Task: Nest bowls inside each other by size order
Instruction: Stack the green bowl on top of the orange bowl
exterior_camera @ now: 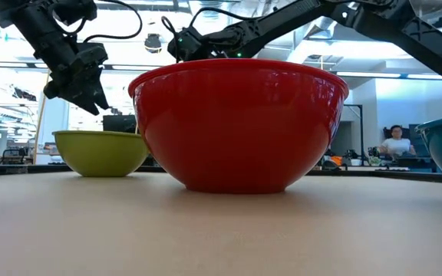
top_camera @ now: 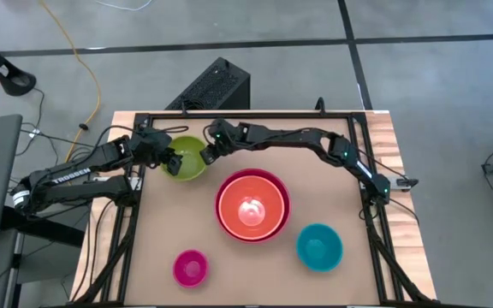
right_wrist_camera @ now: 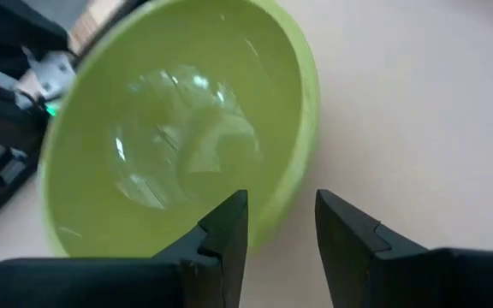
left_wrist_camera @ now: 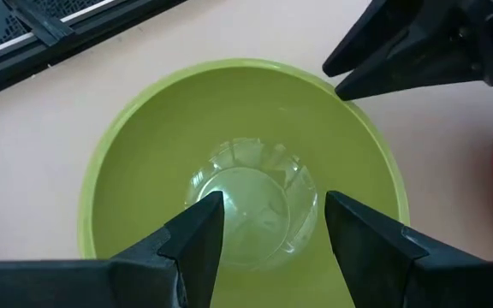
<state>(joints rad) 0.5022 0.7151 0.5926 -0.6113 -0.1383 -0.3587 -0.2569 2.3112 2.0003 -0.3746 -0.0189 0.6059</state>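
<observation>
The lime green bowl [top_camera: 187, 159] stands on its base at the table's far left, and also shows in the low view [exterior_camera: 102, 152]. My left gripper [top_camera: 171, 162] hovers open above the bowl's left side, its fingers over the hollow [left_wrist_camera: 272, 224]. My right gripper [top_camera: 205, 156] is open at the bowl's right side, one finger on either side of the rim [right_wrist_camera: 291, 192], apart from it. The orange bowl [top_camera: 252, 210] sits inside the large magenta bowl [top_camera: 281, 192] at the table's middle. The teal bowl [top_camera: 318, 245] and the small pink-magenta bowl [top_camera: 190, 267] stand apart near the front.
A black frame [top_camera: 246, 115] runs along the table's far edge and sides. The nested pair [exterior_camera: 236, 126] stands just right of the green bowl. A person [exterior_camera: 396, 142] sits in the room far behind the table.
</observation>
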